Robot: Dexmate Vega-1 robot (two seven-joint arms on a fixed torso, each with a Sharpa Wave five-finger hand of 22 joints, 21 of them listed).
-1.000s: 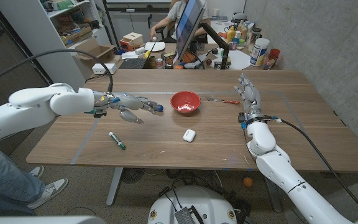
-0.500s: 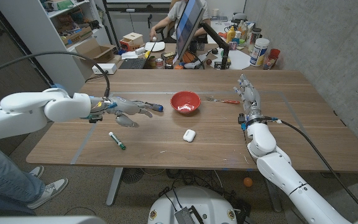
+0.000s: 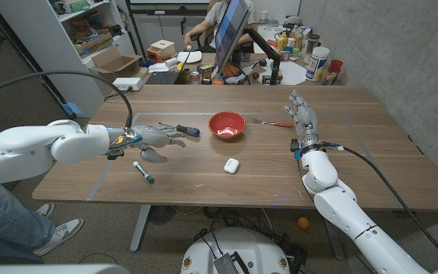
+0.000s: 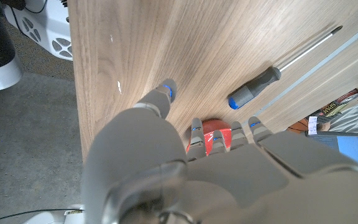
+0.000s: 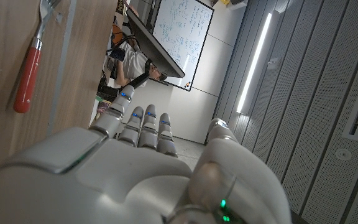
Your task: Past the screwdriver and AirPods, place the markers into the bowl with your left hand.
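The green-capped marker [image 3: 143,171] lies on the table nearer the robot than the left hand [image 3: 158,137], its long axis slanting toward the near edge, while that hand hovers empty, fingers spread, beside the screwdriver [image 3: 181,129]

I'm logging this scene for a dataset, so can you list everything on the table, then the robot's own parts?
Bowl: one, red, table's far middle.
Screwdriver: one, blue-grey handle, left of the bowl, by the left hand's fingers.
Marker: one, white with green cap, near left.
AirPods case: one, white, nearer than the bowl.
Fork: one, red handle, right of the bowl.
Left hand: grey, open, over the table.
Right hand: grey, open, at the right.
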